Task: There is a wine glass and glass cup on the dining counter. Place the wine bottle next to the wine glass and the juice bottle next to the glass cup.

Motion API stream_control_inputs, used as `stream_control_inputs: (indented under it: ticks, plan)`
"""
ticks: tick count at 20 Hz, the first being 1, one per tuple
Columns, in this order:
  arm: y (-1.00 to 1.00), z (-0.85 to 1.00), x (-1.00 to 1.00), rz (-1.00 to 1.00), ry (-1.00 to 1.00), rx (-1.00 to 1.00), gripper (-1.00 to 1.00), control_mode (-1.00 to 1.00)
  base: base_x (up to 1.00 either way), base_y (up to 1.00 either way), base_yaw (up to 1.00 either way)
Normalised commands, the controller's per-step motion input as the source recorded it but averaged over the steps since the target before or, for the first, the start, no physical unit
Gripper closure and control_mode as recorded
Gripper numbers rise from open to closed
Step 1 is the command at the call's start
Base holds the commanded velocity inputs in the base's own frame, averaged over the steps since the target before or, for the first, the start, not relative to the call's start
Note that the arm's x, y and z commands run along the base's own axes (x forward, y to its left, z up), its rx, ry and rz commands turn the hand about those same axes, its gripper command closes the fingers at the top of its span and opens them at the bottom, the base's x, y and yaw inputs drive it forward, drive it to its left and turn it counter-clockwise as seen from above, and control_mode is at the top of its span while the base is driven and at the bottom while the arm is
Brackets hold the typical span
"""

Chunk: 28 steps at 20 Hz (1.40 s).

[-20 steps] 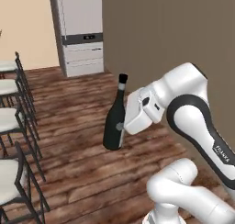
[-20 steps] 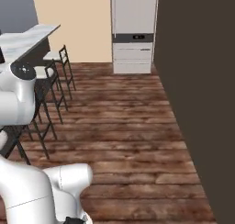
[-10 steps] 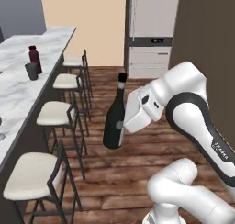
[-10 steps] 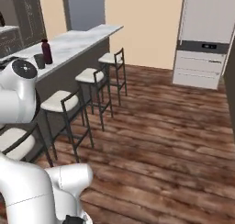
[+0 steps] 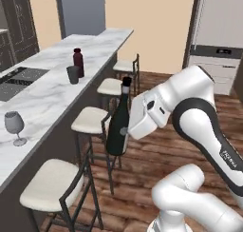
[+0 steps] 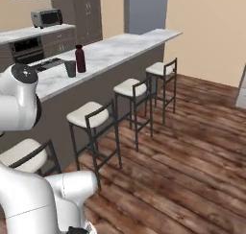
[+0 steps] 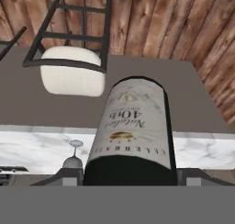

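My gripper (image 5: 126, 131) is shut on the wine bottle (image 5: 118, 127), a dark bottle with a pale label, held upright in the air over the stools, right of the dining counter (image 5: 50, 91). In the hand view the wine bottle (image 7: 133, 131) rises between my fingertips (image 7: 69, 177). The wine glass (image 5: 14, 125) stands near the counter's near end, and the wine glass (image 7: 73, 158) appears left of the bottle in the hand view. Farther along stand the grey glass cup (image 5: 72, 74) and, right behind it, the dark red juice bottle (image 5: 78, 62). From the right, the juice bottle (image 6: 80, 58) and glass cup (image 6: 71, 68) stand together.
Several white-seated bar stools (image 5: 92, 120) line the counter's front (image 6: 91, 114), below the bottle. A dark cooktop (image 5: 19, 78) is set into the counter's far side. A fridge (image 5: 216, 41) stands at the back right. Wooden floor (image 6: 192, 151) lies open to the right.
The base has turned and driven, so both base views swung from floor and fridge to the dining counter, which is closer now. The wine bottle stays in my gripper.
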Motion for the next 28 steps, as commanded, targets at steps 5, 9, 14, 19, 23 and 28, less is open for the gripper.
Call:
stream_control_inputs:
  ticks: [5, 9, 14, 19, 23, 28]
  plan:
    - [0.0, 0.0, 0.0, 0.0, 0.0, 0.0, 1.0, 1.0, 0.45, -0.09, 0.49]
    - [0.0, 0.0, 0.0, 0.0, 0.0, 0.0, 1.0, 1.0, 0.64, -0.07, 0.44]
    - [0.0, 0.0, 0.0, 0.0, 0.0, 0.0, 1.0, 1.0, 0.52, -0.2, 0.41]
    - [0.0, 0.0, 0.0, 0.0, 0.0, 0.0, 1.0, 1.0, 0.56, -0.03, 0.32]
    - [0.0, 0.0, 0.0, 0.0, 0.0, 0.0, 1.0, 1.0, 0.69, 0.0, 0.18]
    - [0.0, 0.0, 0.0, 0.0, 0.0, 0.0, 1.0, 1.0, 0.64, 0.0, 0.14]
